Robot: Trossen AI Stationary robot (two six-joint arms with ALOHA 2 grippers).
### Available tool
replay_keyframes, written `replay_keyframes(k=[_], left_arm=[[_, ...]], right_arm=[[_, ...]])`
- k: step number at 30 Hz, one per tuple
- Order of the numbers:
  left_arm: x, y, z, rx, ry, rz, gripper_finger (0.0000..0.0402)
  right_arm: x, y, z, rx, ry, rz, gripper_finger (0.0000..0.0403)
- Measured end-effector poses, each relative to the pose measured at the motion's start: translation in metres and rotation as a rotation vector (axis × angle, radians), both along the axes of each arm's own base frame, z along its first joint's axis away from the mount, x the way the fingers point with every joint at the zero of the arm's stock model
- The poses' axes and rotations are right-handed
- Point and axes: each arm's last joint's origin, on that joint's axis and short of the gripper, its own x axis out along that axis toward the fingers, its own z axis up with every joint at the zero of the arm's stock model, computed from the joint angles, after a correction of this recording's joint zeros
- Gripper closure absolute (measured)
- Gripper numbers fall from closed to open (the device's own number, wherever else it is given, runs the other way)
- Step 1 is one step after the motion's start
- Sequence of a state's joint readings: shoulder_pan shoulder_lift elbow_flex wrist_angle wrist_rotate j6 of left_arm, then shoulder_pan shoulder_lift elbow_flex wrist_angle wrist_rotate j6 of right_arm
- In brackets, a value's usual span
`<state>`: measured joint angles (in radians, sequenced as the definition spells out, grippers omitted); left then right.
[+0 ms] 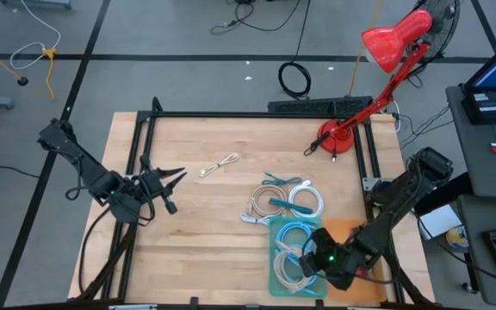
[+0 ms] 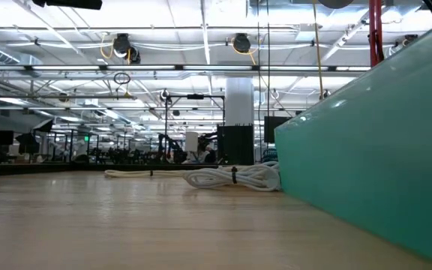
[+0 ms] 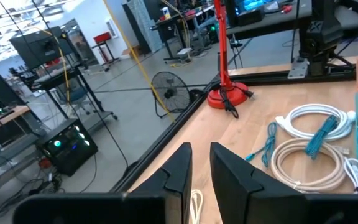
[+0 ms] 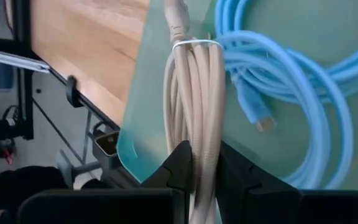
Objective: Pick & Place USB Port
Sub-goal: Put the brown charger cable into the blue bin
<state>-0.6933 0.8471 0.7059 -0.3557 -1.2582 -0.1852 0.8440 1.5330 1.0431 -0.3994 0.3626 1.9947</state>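
My right gripper (image 1: 315,258) hangs over a teal tray (image 1: 275,231) at the near right and is shut on a beige coiled USB cable (image 4: 194,81), bound by a white tie (image 4: 194,43). A light-blue cable (image 4: 291,68) lies coiled on the tray floor beside it. My left gripper (image 1: 177,185) hovers at the table's left, its fingers a narrow gap apart (image 3: 201,152) with nothing between them. A thin beige cable (image 1: 218,165) lies flat on the wood ahead of it. My right gripper pinches the beige cable's bunched strands (image 4: 197,127) between its two fingers, at the coil's end away from the tie. The fingers slant down from the table's far right and lie along the bundle. Whether the bundle's far end rests on the tray, I cannot tell.
More coiled cables lie mid-table: a beige coil (image 1: 265,204), a white coil (image 1: 306,200) and a teal cable (image 1: 278,182). A red desk lamp (image 1: 386,52) stands on its base (image 1: 334,138) at the far right. An orange mat (image 1: 344,231) lies under my right arm. A black frame (image 1: 257,114) borders the table.
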Motion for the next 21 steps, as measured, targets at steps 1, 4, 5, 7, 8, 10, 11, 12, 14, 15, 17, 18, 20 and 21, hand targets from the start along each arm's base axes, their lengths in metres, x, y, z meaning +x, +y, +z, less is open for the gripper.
replay_keyframes(k=[1,4,5,7,8,10,11,12,14,15,17,18,20,21], left_arm=[[0.0,0.0,0.0,0.0,0.0,0.0,0.0339],[0.0,0.0,0.0,0.0,0.0,0.0,0.0339],[0.0,0.0,0.0,0.0,0.0,0.0,0.0339],[0.0,0.0,0.0,0.0,0.0,0.0,0.0339],[0.0,0.0,0.0,0.0,-0.001,0.001,0.0339],[0.0,0.0,0.0,0.0,-0.001,0.001,0.0339],[0.0,0.0,0.0,0.0,-0.001,0.001,0.0339],[0.0,0.0,0.0,0.0,-0.001,0.001,0.0339],[0.0,0.0,0.0,0.0,-0.001,0.001,0.0339],[0.0,0.0,0.0,0.0,-0.001,0.001,0.0339],[0.0,0.0,0.0,0.0,-0.001,0.001,0.0339],[0.0,0.0,0.0,0.0,0.0,0.001,0.0339],[0.0,0.0,0.0,0.0,-0.001,0.001,0.0339],[0.0,0.0,0.0,0.0,-0.001,0.001,0.0339]], right_arm=[[-0.001,0.0,0.0,0.0,0.008,-0.006,0.037],[-0.002,-0.001,-0.001,0.015,0.039,0.004,0.0362],[-0.002,0.0,-0.002,0.027,0.054,0.009,0.0353],[-0.003,0.0,-0.003,0.048,0.082,0.019,0.0329],[-0.003,0.001,-0.003,0.055,0.091,0.026,0.0318],[-0.004,0.001,-0.003,0.069,0.103,0.034,0.03],[-0.004,0.001,-0.003,0.075,0.11,0.037,0.0294],[-0.003,0.001,-0.004,0.078,0.117,0.036,0.0288],[-0.003,-0.001,-0.004,0.087,0.138,0.03,0.0281],[-0.002,-0.002,-0.004,0.087,0.144,0.028,0.028],[-0.002,-0.004,-0.005,0.083,0.164,0.03,0.0278],[-0.001,-0.006,-0.006,0.08,0.174,0.034,0.0278],[0.0,-0.009,-0.007,0.073,0.199,0.037,0.0277],[0.001,-0.012,-0.008,0.068,0.214,0.035,0.0277]])
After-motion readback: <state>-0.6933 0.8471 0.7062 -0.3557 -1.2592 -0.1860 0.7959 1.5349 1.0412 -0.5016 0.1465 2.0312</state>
